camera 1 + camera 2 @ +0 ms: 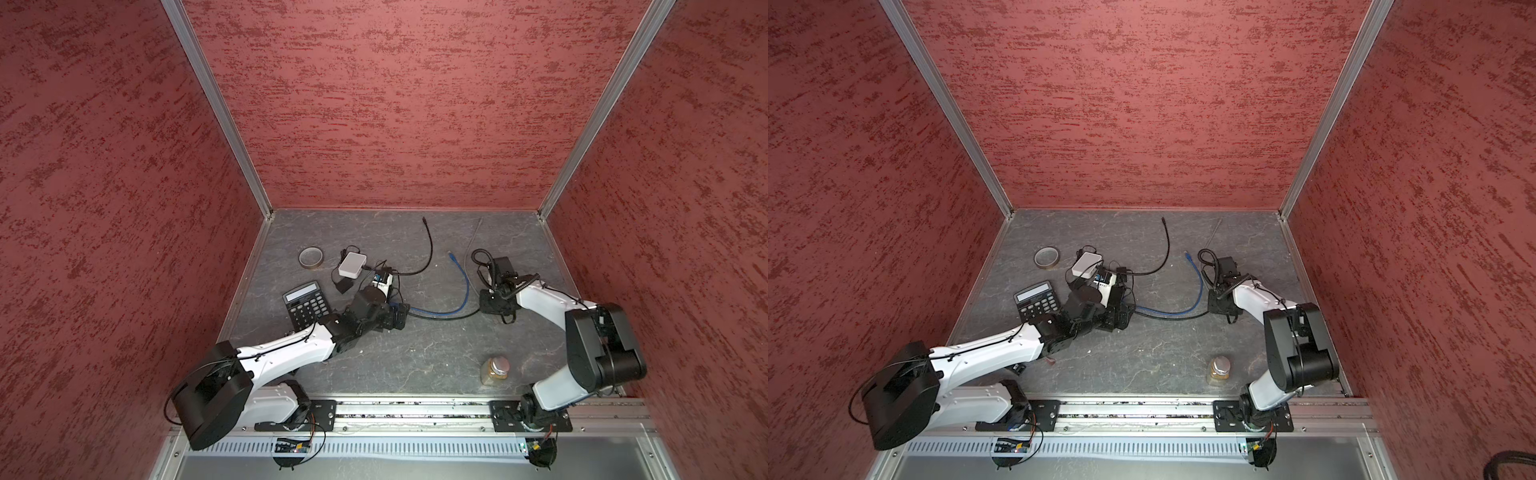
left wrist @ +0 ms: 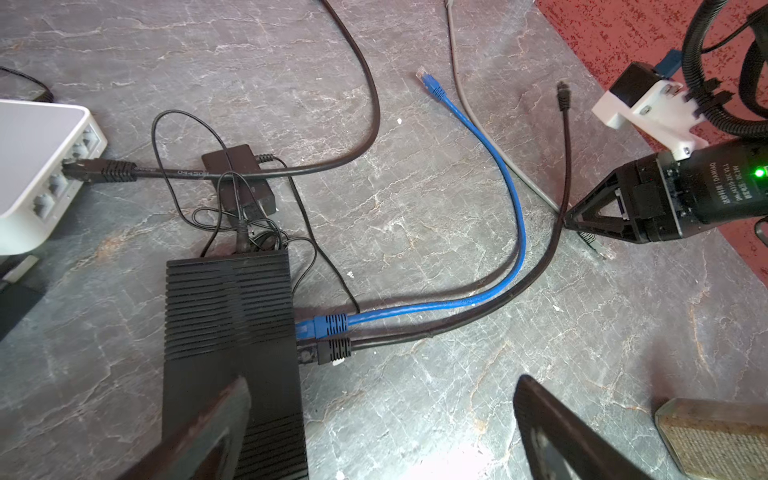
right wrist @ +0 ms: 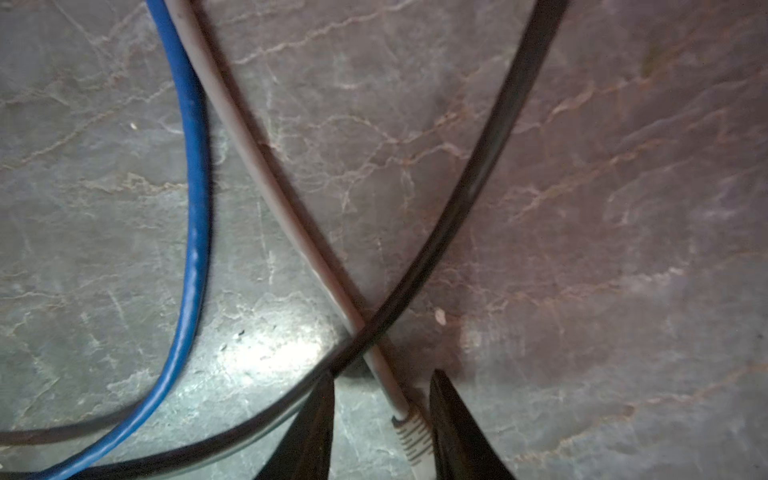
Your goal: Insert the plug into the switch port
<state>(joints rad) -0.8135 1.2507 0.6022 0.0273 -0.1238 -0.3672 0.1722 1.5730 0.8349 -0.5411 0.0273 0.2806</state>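
Right gripper (image 3: 382,374) low at mid-right of the table (image 3: 582,208), jaws partly open either side of the grey plug (image 3: 413,436) lying flat, not clamped, left gripper (image 2: 382,380) wide open, empty, over black switch (image 2: 228,324) left of centre

surface: grey slate tabletop (image 1: 415,357) | on it: tape roll (image 1: 311,258) | calculator (image 1: 306,305) | white switch (image 1: 352,264) | black switch (image 2: 228,311) | blue cable (image 3: 196,166) | grey cable (image 3: 303,249) | jar (image 1: 495,370)

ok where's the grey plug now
On the table's right side, the grey plug lies between the right gripper's jaws in its wrist view, by the black cable.
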